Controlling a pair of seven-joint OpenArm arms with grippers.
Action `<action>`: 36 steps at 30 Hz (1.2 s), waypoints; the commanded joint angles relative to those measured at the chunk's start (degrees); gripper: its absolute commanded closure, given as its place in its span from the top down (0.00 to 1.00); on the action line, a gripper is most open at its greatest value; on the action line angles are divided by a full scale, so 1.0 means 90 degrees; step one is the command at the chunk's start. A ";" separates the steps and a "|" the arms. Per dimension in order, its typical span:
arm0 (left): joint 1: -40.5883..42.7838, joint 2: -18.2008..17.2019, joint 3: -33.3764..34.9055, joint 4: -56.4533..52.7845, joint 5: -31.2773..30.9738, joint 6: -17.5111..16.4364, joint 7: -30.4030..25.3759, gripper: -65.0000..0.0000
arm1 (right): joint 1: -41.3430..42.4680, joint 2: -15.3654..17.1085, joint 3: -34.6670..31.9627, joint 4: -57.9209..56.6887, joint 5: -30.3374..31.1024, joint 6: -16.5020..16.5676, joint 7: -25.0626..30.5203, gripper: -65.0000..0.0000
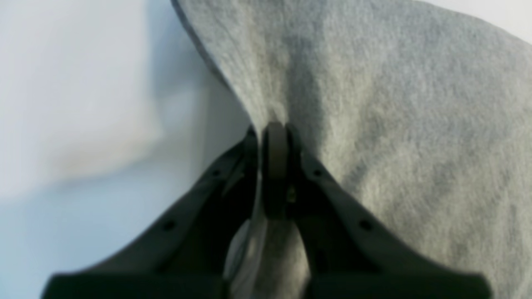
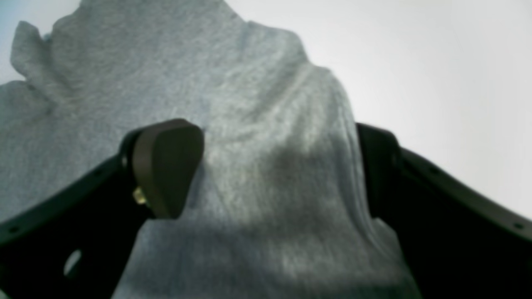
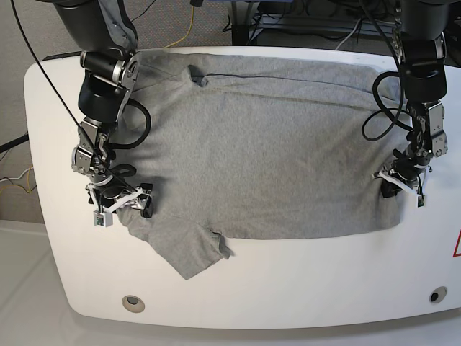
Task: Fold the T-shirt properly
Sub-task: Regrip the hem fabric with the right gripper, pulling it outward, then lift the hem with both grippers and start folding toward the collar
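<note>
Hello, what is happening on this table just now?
A two-armed robot is folding a grey T-shirt that lies spread on a white table. The left gripper is shut on an edge of the cloth. The right gripper stands open, its jaws on either side of a ridge of fabric, not yet gripping.

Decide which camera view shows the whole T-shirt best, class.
The base view: the T-shirt lies spread across the white table, outline visible. The wrist views show only blurred grey cloth close up, at each gripper's jaws.
</note>
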 commanded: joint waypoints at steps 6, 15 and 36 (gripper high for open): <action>0.0051 0.0006 0.0029 -0.0033 0.0271 0.0048 0.0569 0.02 | 0.0055 0.0000 -0.0029 -0.0001 -0.0078 0.0071 -0.0394 0.81; 0.0158 0.0006 0.0029 -0.0033 0.0271 0.0048 0.0559 0.02 | 0.0055 -0.0010 -0.0029 -0.0030 -0.0107 0.0071 -0.0384 0.27; 0.0187 0.0006 0.0029 -0.0033 0.0251 0.0048 0.0559 0.02 | 0.0123 -0.0010 -0.0039 -0.0020 -0.0127 0.0061 -0.0394 0.00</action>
